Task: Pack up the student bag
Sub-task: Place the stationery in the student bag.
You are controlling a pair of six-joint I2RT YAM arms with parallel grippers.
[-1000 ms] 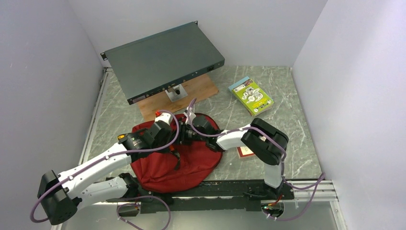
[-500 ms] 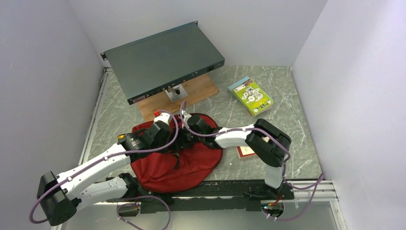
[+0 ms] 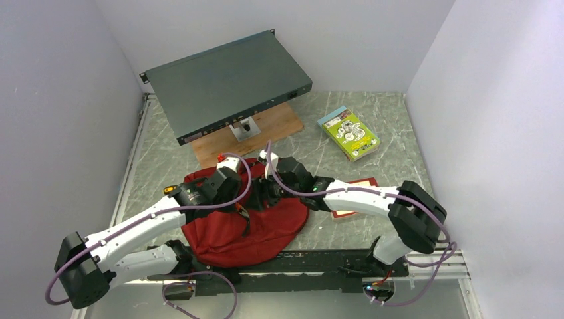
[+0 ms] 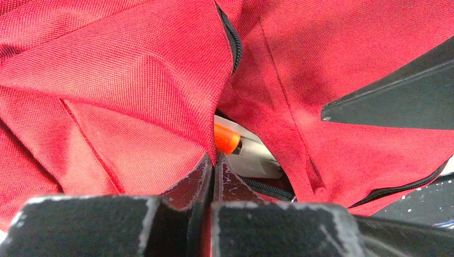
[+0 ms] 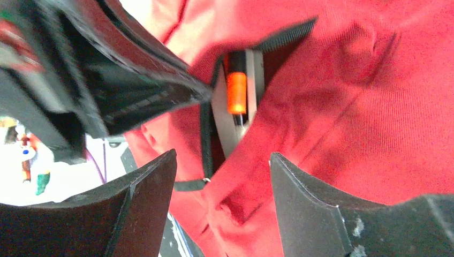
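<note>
Status: packing partly done. The student bag (image 3: 266,229) lies slumped on the near-left part of the counter (image 3: 399,146), just ahead of the arm bases. The left end effector (image 4: 213,166) is closed, pinching a fold of red fabric at the lip of the bag and holding its mouth apart. The right end effector (image 5: 222,155) stands with its jaws wide and carries nothing, poised directly over that mouth. Inside the gap an orange-capped item (image 5: 236,85) rests on something pale; what either is cannot be told. Outstanding, in my judgement: a red book (image 3: 344,212) lies on the counter just beside the bag, partly under the right forearm, and a green book (image 3: 349,133) lies well apart toward the far right. The zipper (image 5: 206,134) is undone. Clearance: the mouth is a narrow slit, so a flat book would need it wider. The rack unit (image 3: 226,83) on its wooden board (image 3: 266,129) crowds the far-left side. Walls close in on both flanks, but open counter is available around the green book.
</note>
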